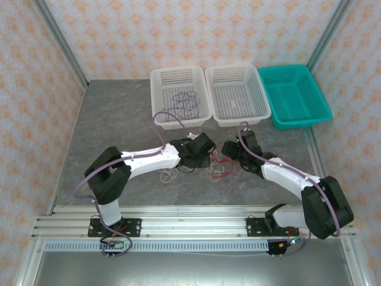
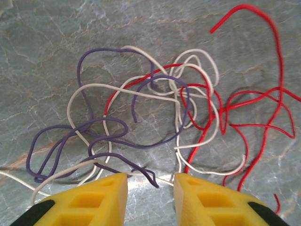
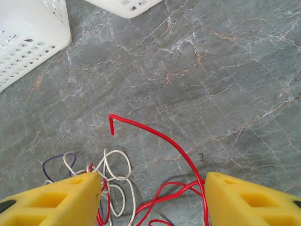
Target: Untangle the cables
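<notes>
The cables lie in a loose knot on the grey table (image 1: 119, 119) between my two grippers. In the left wrist view a dark purple cable (image 2: 101, 123), a white cable (image 2: 75, 94) and a red cable (image 2: 278, 70) loop through one another. My left gripper (image 2: 150, 188) is low over the knot's near edge, its yellow jaws narrowly apart, with the purple cable's end and a white strand lying between them. My right gripper (image 3: 153, 193) stands part open over the red cable (image 3: 162, 135), beside white loops (image 3: 117, 165). From above, the left gripper (image 1: 205, 156) and the right gripper (image 1: 229, 150) face each other.
Three baskets stand in a row at the back: a white basket (image 1: 178, 70) holding a thin dark cable (image 1: 186, 101), a second white basket (image 1: 233, 67) and a teal basket (image 1: 287, 68). A white basket's corner (image 3: 28, 42) is near the right gripper.
</notes>
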`<action>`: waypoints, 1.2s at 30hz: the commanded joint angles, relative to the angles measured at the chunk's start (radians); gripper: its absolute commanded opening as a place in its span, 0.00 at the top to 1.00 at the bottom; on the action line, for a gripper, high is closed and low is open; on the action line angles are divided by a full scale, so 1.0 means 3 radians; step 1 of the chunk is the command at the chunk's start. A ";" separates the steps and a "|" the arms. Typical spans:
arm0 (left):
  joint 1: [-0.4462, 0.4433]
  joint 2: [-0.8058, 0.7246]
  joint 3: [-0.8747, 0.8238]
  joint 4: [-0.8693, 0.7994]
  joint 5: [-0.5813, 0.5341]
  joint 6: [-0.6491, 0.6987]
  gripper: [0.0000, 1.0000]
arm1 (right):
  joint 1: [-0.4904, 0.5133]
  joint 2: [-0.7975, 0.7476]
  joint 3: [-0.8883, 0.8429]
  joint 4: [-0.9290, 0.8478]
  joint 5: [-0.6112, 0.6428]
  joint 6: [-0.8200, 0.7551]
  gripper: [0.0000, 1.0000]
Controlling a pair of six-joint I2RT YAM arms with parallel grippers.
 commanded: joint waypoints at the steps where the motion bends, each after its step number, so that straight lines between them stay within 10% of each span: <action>1: -0.0009 0.0047 0.0143 -0.0059 -0.0157 -0.0138 0.67 | 0.0009 -0.0041 0.0104 -0.0139 0.0078 -0.0003 0.40; 18: -0.0009 0.0430 0.0290 -0.0171 -0.0256 -0.0051 0.70 | 0.0007 -0.0070 0.0125 -0.0192 0.0022 -0.0021 0.39; 27: -0.0009 0.0204 0.0188 -0.0080 -0.0230 -0.0044 1.00 | 0.0037 0.0047 0.0078 0.0098 -0.0572 0.0036 0.39; 36: -0.0009 -0.0331 0.0159 0.0127 -0.0055 0.0157 1.00 | 0.0251 0.0787 0.0443 -0.0088 -0.0340 0.0123 0.42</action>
